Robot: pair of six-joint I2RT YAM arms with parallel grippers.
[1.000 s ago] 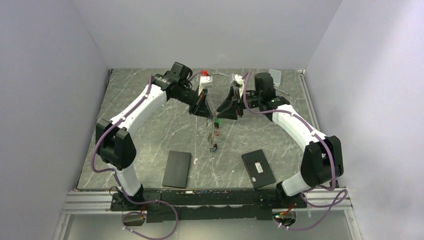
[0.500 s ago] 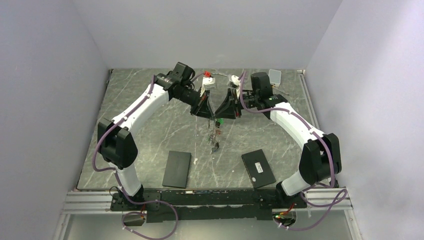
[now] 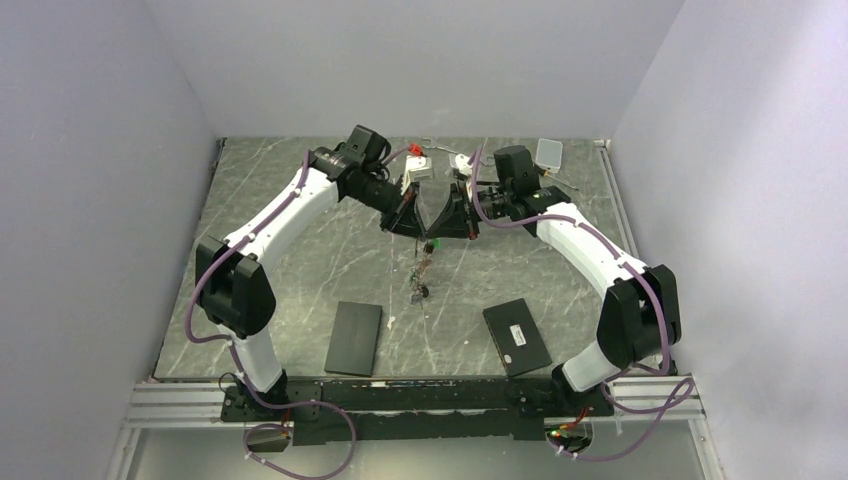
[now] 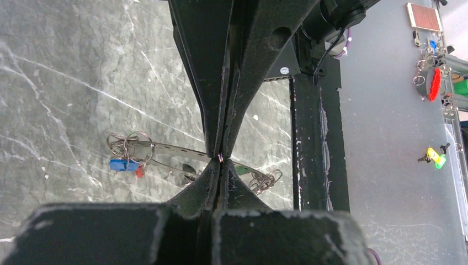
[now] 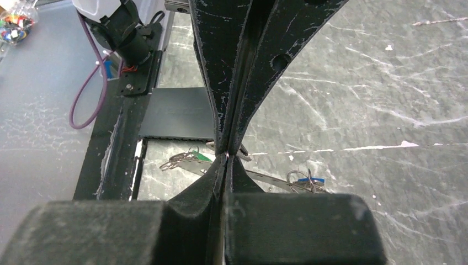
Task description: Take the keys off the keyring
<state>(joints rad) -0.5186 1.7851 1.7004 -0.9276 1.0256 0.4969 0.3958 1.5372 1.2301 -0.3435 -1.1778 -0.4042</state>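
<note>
My left gripper [image 3: 419,222] and right gripper [image 3: 438,224] meet tip to tip above the middle of the table, both shut. In the left wrist view my gripper [image 4: 220,165] pinches a thin wire of the keyring [image 4: 221,158], with the right gripper's fingers [image 4: 205,83] shut just beyond it. The right wrist view shows the same pinch at my right gripper [image 5: 226,162]. A bunch of keys [image 3: 424,272] hangs below the tips. It holds a perforated metal strip [image 4: 171,150], small rings, a blue tag [image 4: 120,164] and a green tag [image 5: 200,157].
Two flat black boxes [image 3: 355,337] [image 3: 517,336] lie near the front edge. A red-tagged item [image 3: 412,150] and a white box [image 3: 549,152] sit at the back. The black base rail [image 4: 312,138] runs along the near edge, with loose tagged keys [image 4: 436,83] beyond it.
My right gripper has closed from partly open to shut, next to the left gripper. The hanging keys have shifted slightly left and up. The left arm has barely moved.
</note>
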